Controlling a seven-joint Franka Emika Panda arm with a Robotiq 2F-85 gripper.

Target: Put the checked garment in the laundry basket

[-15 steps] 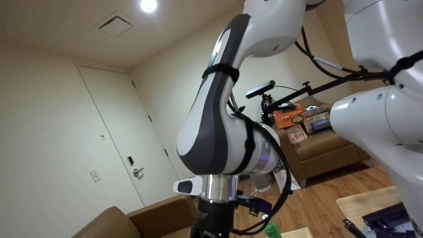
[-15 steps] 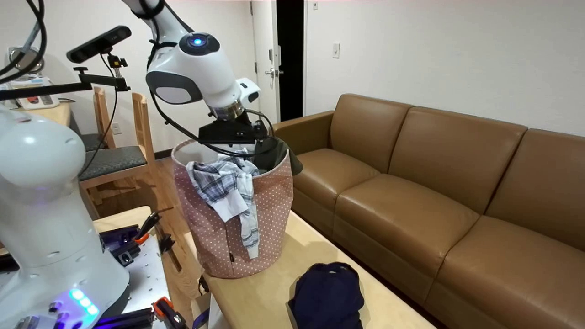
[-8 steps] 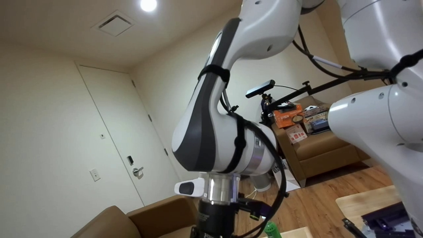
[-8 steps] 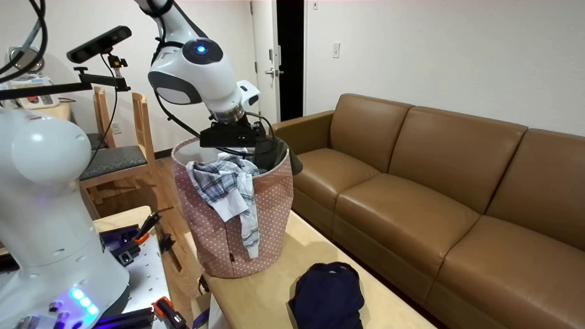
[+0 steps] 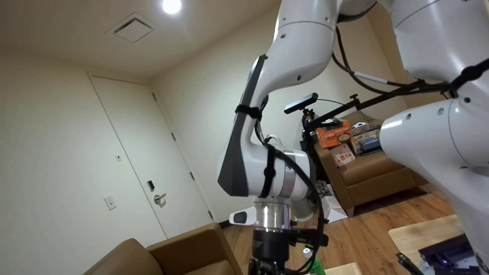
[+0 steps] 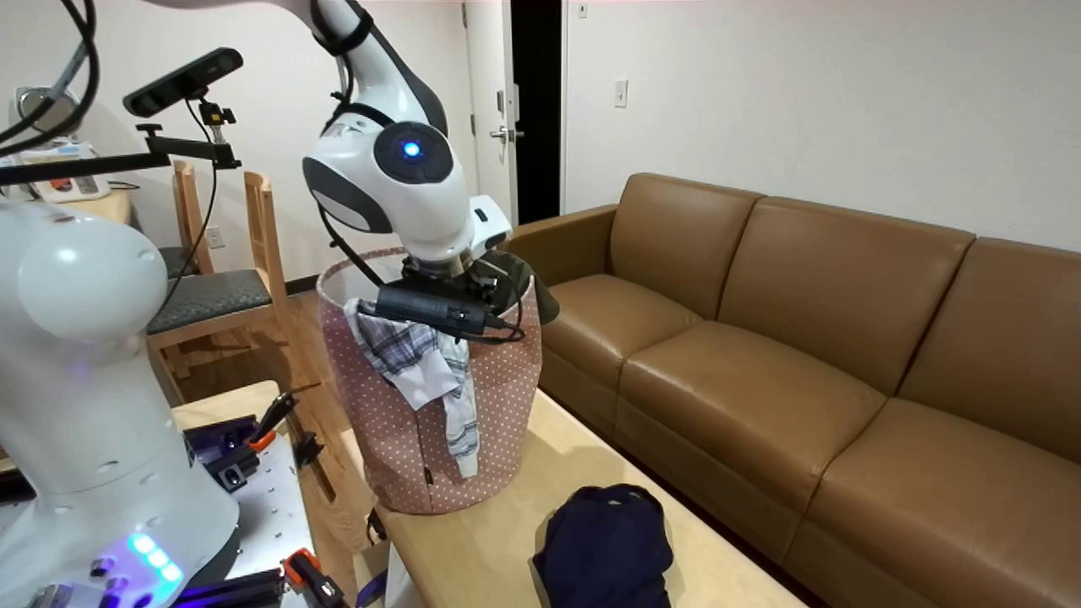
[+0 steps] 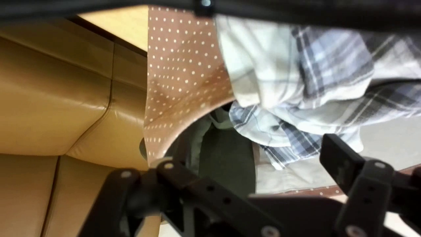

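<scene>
In the wrist view, we see the gripper (image 7: 255, 148) with its fingers (image 7: 338, 154) spread wide and released. Beyond them, the blue-and-white plaid garment (image 7: 312, 75) lies over the rim of the polka-dot laundry basket (image 7: 184, 59), with part of it down inside. Beside it, we find a dark olive garment (image 7: 227, 158) in the laundry basket; a tan leather sofa (image 7: 59, 115) stands outside.

In an exterior view, we see the laundry basket upright on a wooden table (image 6: 481, 549), the plaid garment draped over its near rim with a long strip hanging down the outside. The wrist camera (image 6: 431, 306) hides the fingers from us here. A navy garment (image 6: 604, 549) lies bunched on the wooden table, near the laundry basket.

In an exterior view, the gripper runs off the lower edge; we make out a green bottle (image 5: 317, 267), and an orange box (image 5: 331, 136) on a brown leather seat (image 5: 374, 183).
</scene>
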